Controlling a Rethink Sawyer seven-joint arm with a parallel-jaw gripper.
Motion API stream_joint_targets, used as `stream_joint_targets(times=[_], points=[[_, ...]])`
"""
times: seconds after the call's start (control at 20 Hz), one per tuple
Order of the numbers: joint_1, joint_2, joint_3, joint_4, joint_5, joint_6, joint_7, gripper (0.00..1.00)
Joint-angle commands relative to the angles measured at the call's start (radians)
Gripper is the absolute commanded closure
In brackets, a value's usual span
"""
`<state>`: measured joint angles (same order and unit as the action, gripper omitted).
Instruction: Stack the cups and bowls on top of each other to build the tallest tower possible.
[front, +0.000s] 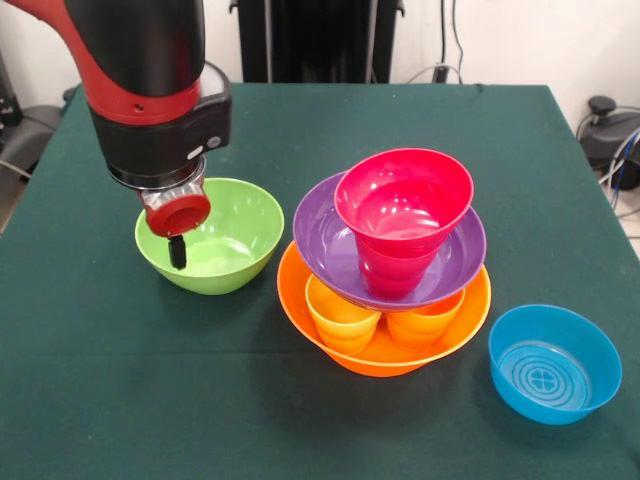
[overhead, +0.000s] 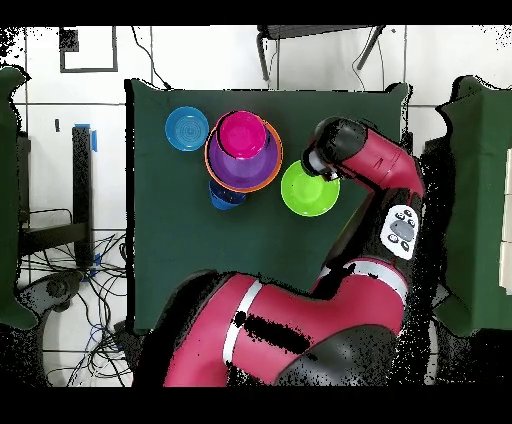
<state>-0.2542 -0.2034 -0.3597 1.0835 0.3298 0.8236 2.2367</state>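
Observation:
The tower stands at mid-table: a big orange bowl (front: 380, 350) holds a yellow cup (front: 340, 315) and an orange cup (front: 425, 322). A purple bowl (front: 325, 245) rests on them. In it sits a red cup (front: 392, 278) with a red bowl (front: 405, 195) on top, tilted. My gripper (front: 177, 252) hangs above the lime green bowl (front: 215, 240), near its left wall, holding nothing that I can see. A light blue bowl (front: 555, 365) sits alone at the front right. No light green cup shows. From overhead, the tower (overhead: 243, 140), lime bowl (overhead: 310, 192) and light blue bowl (overhead: 187, 128) line up.
The overhead view shows a dark blue bowl (overhead: 228, 197) against the tower on the robot's side; the front view hides it. My arm (overhead: 370, 165) reaches in over the lime bowl. The green table (front: 120, 400) has edges on all sides.

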Motion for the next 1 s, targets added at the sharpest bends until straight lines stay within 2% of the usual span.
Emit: stream_joint_targets(times=[0.05, 0.25, 1.0], points=[[-0.002, 0.060, 0.124, -0.001, 0.027, -0.058, 0.134, 0.00], [-0.001, 0.067, 0.122, -0.006, 0.022, -0.064, 0.125, 0.00], [-0.014, 0.092, 0.153, 0.008, 0.039, -0.183, 0.108, 0.00]])
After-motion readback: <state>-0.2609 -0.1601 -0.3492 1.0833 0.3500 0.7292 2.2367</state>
